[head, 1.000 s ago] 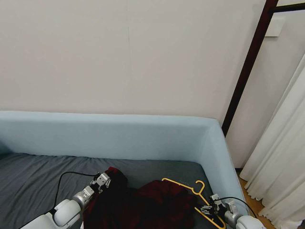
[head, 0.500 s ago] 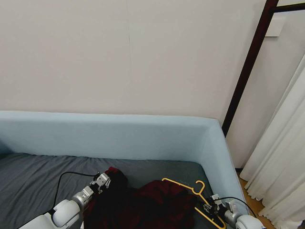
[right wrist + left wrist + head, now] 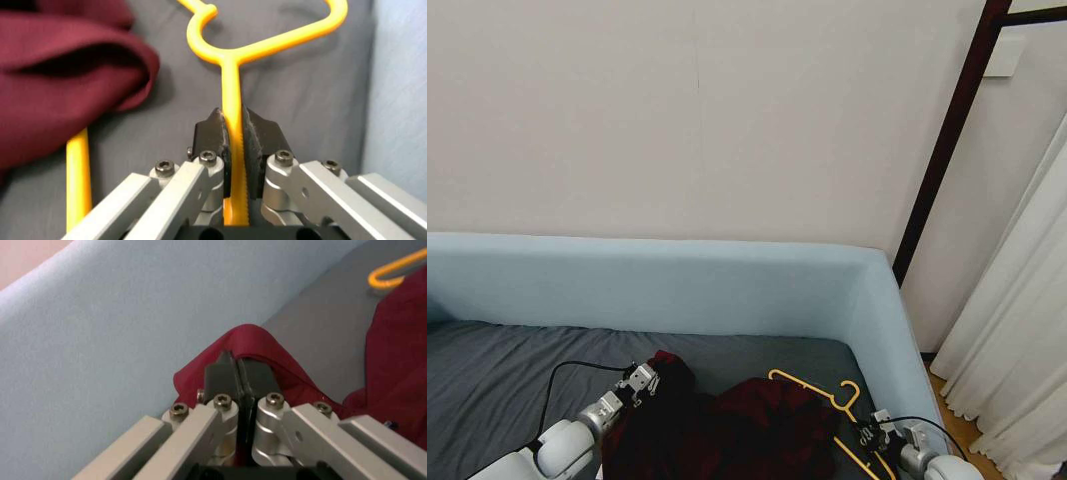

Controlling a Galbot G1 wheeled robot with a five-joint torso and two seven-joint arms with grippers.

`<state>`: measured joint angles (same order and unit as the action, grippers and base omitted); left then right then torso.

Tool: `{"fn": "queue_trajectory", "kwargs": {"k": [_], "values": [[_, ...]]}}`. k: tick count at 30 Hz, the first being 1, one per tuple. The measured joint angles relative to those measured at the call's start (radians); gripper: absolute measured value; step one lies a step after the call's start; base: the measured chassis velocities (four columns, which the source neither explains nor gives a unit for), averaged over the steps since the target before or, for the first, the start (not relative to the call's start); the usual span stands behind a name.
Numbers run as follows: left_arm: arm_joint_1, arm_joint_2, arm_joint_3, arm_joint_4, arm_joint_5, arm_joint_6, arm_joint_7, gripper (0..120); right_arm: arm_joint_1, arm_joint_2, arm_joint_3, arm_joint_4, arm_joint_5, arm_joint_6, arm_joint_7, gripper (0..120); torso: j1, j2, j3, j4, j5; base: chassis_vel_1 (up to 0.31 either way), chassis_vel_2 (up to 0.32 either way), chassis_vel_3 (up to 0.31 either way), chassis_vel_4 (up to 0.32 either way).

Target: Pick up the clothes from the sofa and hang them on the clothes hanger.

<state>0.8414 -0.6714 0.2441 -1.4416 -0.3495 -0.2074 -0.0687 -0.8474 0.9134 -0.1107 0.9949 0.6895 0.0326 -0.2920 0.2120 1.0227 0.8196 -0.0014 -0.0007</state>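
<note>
Right gripper (image 3: pixel 870 435), just right of the dark red garment (image 3: pixel 757 425): fingers clamped on a shoulder arm of the yellow plastic hanger (image 3: pixel 230 90). Over the last second it has slid slightly away from the garment, and the hanger shifted a touch with it.

Left gripper (image 3: pixel 237 372), at the garment's left edge: unmoved, fingers pinched shut on a raised fold of the cloth.

The garment lies crumpled on the grey sofa seat (image 3: pixel 487 370), overlapping one hanger arm (whether threaded, cannot tell).

Judgement: both grasps look set, and the pull suggests the hanger is being positioned. Hanging not yet done.
</note>
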Motion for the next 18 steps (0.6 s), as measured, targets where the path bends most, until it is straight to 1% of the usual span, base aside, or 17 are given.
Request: {"fn": "queue_trajectory", "kwargs": {"k": [4, 7, 8, 9, 12, 13, 15, 17, 18], "values": [[0.006, 0.0, -0.011, 0.0, 0.004, -0.001, 0.001, 0, -0.002, -0.015, 0.015, 0.036, 0.0, 0.03, 0.032, 5, 0.0, 0.0, 0.0, 0.0002, 0.0001, 0.0, 0.0, 0.0, 0.0], [0.012, -0.004, -0.018, -0.001, 0.01, -0.011, 0.002, 0, -0.017, -0.042, 0.035, 0.117, 0.031, 0.055, 0.088, 5, 0.0, 0.0, 0.0, 0.0003, -0.0001, 0.0, 0.0, 0.0, 0.0], [0.012, -0.004, -0.018, -0.001, 0.01, -0.011, 0.002, 0, -0.017, -0.042, 0.035, 0.117, 0.031, 0.055, 0.088, 5, 0.0, 0.0, 0.0, 0.0003, -0.0001, 0.0, 0.0, 0.0, 0.0], [0.014, -0.007, -0.02, 0.0, 0.013, -0.014, 0.002, 0, -0.023, -0.051, 0.042, 0.146, 0.037, 0.059, 0.109, 5, 0.0, 0.0, 0.0, 0.0002, -0.0001, 0.0, 0.0, 0.0, 0.0], [0.02, -0.011, -0.024, -0.002, 0.017, -0.017, 0.002, 0, -0.039, -0.075, 0.066, 0.204, 0.007, 0.073, 0.18, 5, 0.0, 0.0, 0.0, 0.0001, -0.0001, 0.0, 0.0, 0.0, 0.0], [0.02, -0.011, -0.024, -0.002, 0.017, -0.017, 0.002, 0, -0.039, -0.075, 0.066, 0.204, 0.007, 0.073, 0.18, 5, 0.0, 0.0, 0.0, 0.0001, -0.0001, 0.0, 0.0, 0.0, 0.0], [0.023, -0.009, -0.024, -0.009, 0.017, -0.017, 0.002, 0, -0.051, -0.091, 0.08, 0.234, -0.042, 0.09, 0.219, 5, 0.0, 0.0, 0.0, 0.0002, -0.0001, 0.0, 0.0, 0.0, 0.0], [0.025, -0.005, -0.026, -0.015, 0.017, -0.017, 0.002, 0, -0.066, -0.107, 0.091, 0.26, -0.125, 0.124, 0.252, 5, 0.0, 0.0, 0.0, 0.0002, -0.0002, 0.0, 0.0, 0.0, 0.0], [0.027, -0.002, -0.029, -0.018, 0.017, -0.017, 0.002, 0, -0.077, -0.114, 0.096, 0.274, -0.198, 0.152, 0.269, 5, 0.0, 0.0, 0.0, 0.0001, -0.0002, 0.0, 0.0, 0.0, 0.0]]}}
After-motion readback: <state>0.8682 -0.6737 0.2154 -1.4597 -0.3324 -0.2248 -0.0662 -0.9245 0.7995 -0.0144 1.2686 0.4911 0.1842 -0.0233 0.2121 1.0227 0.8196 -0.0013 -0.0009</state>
